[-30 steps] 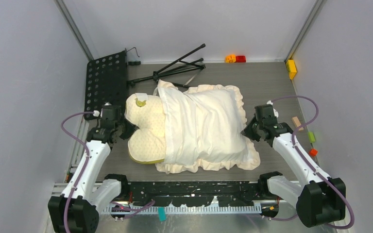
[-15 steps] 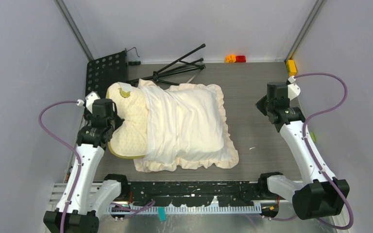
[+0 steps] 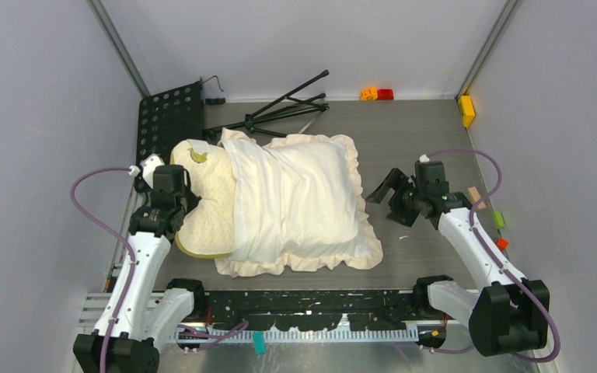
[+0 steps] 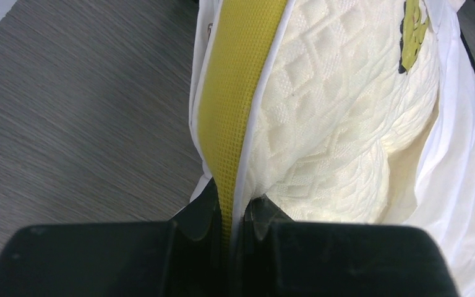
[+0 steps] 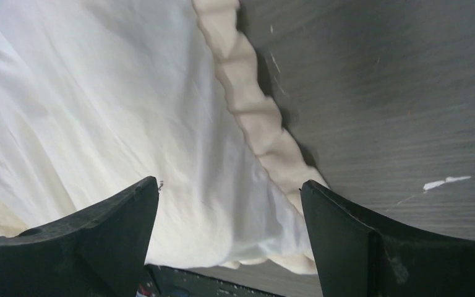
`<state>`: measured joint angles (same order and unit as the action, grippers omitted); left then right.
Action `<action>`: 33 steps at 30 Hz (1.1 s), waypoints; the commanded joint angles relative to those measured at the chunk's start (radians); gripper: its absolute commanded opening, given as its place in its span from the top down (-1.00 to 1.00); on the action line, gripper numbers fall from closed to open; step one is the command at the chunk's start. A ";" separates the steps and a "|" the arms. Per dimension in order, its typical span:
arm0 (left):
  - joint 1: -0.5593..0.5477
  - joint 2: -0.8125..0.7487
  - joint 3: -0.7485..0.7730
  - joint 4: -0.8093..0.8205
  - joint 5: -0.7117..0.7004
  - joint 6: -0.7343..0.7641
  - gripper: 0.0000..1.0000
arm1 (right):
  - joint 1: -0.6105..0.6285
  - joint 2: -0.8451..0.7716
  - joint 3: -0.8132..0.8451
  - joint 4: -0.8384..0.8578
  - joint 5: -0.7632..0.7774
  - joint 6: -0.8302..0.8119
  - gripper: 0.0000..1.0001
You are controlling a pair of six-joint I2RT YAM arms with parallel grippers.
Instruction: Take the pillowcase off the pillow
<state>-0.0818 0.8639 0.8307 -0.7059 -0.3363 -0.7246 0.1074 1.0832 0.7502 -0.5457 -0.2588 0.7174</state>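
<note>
The pale yellow quilted pillow (image 3: 206,206) lies left of centre, its left third bare, with an olive tag (image 3: 198,155) on it. The off-white frilled pillowcase (image 3: 303,198) covers the rest of it. My left gripper (image 3: 186,203) is at the pillow's left edge. In the left wrist view this gripper (image 4: 234,207) is shut on the pillow's yellow-green edge seam (image 4: 238,93). My right gripper (image 3: 389,200) stands open just right of the pillowcase's frilled border. In the right wrist view it (image 5: 229,184) has the frill (image 5: 253,117) and smooth cloth (image 5: 99,111) beyond its fingers, and it holds nothing.
A black perforated plate (image 3: 169,128) and a folded black tripod (image 3: 280,109) lie behind the pillow. Small blocks sit at the back (image 3: 377,94) and a yellow block (image 3: 466,110) at the right wall. More blocks (image 3: 500,231) lie by the right arm.
The left arm dragged the pillow and pillowcase leftward. The right gripper let go of the pillowcase's right edge, swung away to the far right, then came back beside the frill with its jaws opened.
</note>
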 commanded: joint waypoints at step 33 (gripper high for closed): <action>0.006 -0.038 -0.064 0.137 0.028 0.007 1.00 | 0.401 0.221 0.004 -0.098 0.468 -0.039 -0.86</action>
<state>-0.0761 0.8436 0.7479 -0.6193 -0.3103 -0.7227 0.3737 1.2129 0.6552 -0.6018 0.0528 0.7189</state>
